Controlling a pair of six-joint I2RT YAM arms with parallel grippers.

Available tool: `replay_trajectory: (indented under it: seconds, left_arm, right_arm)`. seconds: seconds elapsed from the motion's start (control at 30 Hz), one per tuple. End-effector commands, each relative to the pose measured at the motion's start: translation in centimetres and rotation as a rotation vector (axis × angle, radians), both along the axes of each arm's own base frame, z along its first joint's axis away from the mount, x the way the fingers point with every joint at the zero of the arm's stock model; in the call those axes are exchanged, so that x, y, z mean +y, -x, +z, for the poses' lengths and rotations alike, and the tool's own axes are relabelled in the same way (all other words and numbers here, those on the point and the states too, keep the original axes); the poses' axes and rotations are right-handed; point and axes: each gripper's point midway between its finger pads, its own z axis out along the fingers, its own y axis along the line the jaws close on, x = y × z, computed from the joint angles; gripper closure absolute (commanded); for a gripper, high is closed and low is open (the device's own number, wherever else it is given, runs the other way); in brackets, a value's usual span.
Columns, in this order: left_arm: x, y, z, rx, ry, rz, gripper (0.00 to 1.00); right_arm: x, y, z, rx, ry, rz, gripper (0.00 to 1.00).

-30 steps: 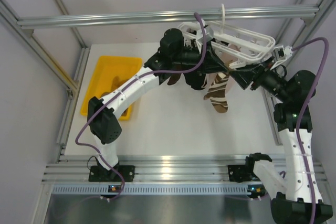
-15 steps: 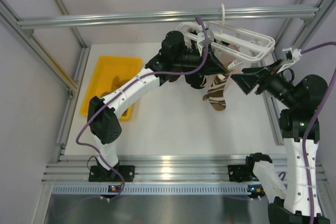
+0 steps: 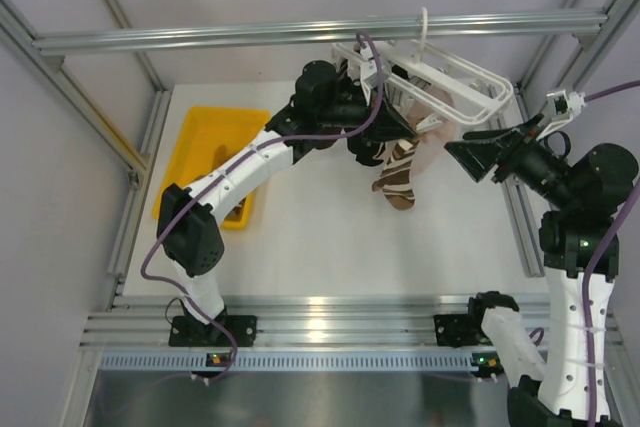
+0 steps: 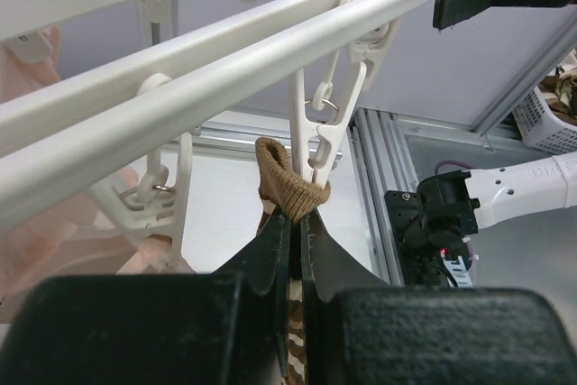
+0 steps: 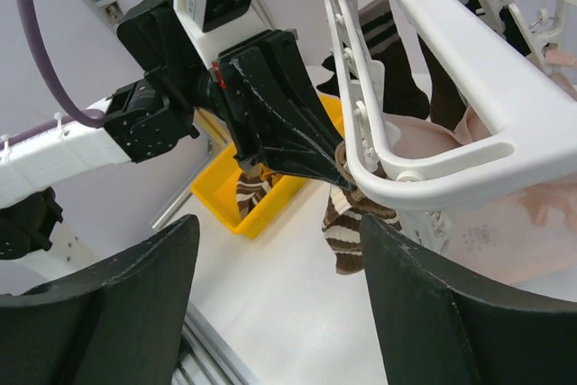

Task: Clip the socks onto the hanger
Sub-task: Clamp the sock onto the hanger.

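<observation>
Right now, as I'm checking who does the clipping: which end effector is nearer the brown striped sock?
Left. The left end effector is shut on the brown striped sock at its cuff, below a hanger clip. The right end effector stands open, apart, to the sock's right.

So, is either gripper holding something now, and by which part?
The left gripper is shut on the brown striped sock, pinching it just under the cuff. The right gripper is open and holds nothing.
</observation>
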Motion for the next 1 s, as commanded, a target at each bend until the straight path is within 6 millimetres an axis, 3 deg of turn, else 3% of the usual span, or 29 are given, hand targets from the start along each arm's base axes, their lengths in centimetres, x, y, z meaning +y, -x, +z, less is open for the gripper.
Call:
replay_trajectory:
  seconds: [0.0,0.2,0.5,0.63,0.97]
  left_arm:
    - [2.0,1.2,4.3,-0.082,0.077,0.004,1.00]
    - [3.5,0.1,4.1,-0.074,0.069,0.030,1.00]
    - [4.1,0.3,4.3,-0.080,0.069,0.029,1.00]
    - [4.3,0.3,4.2,-0.081,0.068,0.026,1.00]
    - [4.8,1.3,4.3,-0.079,0.075,0.013,0.96]
  right_arm:
    - [0.3,1.0,2.1,-0.043,-0.008,0.023,0.31]
    - [0.2,1.3,2.4,-0.050,-0.011,0.018,0.37]
    - [-0.9,1.5,4.7,-0.127,0.029,-0.079,0.44]
    - [-2.0,0.4,3.2,-0.067,0.077,-0.145,0.50]
    - [-2.1,-1.7,0.0,-0.028,0.092,-0.118,0.53]
